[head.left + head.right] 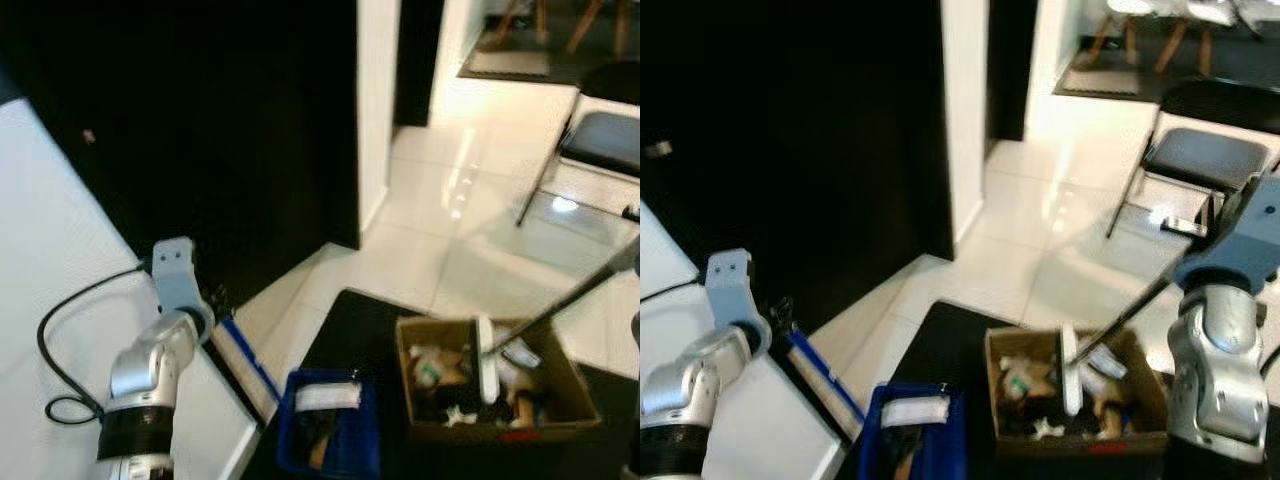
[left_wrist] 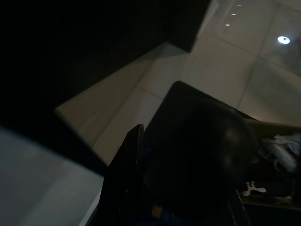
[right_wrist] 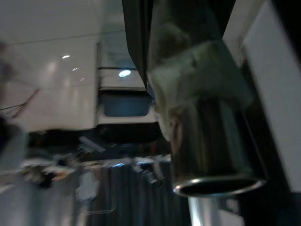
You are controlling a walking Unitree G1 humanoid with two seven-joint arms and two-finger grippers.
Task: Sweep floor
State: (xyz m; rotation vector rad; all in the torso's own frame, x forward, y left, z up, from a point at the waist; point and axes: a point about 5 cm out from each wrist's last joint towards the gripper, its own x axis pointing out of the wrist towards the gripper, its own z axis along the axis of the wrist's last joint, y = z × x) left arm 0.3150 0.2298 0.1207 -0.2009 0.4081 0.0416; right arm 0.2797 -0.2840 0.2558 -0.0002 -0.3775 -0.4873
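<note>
A long dark broom pole (image 1: 1130, 312) slants down from my right gripper (image 1: 1185, 272), which is shut on it. The broom's white head (image 1: 487, 370) is held over an open cardboard box (image 1: 572, 388) holding mixed rubbish. Seen from the right wrist, the metal pole (image 3: 207, 141) runs close beside a black finger (image 3: 136, 42). My left gripper (image 1: 783, 318) is shut on the blue-and-white handle (image 1: 245, 365) of a blue dustpan (image 1: 330, 425), which stands on the floor left of the box. In the dark left wrist view, one black finger (image 2: 126, 179) is visible.
Box and dustpan sit on a black mat (image 1: 350, 320) on glossy white tiles. A dark cabinet front (image 1: 220, 130) fills the left. Beside my left arm are a white surface (image 1: 50, 300) and a black cable (image 1: 60, 320). A black folding chair (image 1: 1200, 155) stands at the right.
</note>
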